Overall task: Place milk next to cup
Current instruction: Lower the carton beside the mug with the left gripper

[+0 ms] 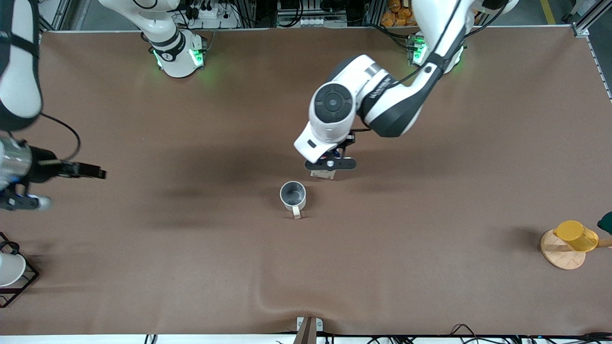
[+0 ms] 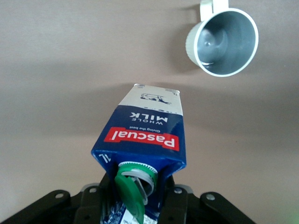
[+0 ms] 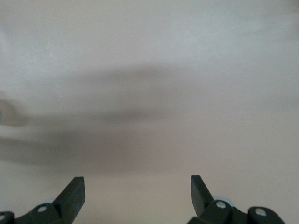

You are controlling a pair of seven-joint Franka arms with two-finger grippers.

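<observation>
On brown table (image 1: 430, 248) (rippled): cup (image 1: 292, 194)

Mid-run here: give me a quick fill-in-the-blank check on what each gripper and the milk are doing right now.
1. The left gripper is shut on the ____.
2. The milk has a cap coloured ____.
3. The cup stands on the table with its opening facing ____.
4. The right gripper, moving over bare table toward the right arm's end, has its jaws ____.

Missing words: milk; green; up; open
</observation>
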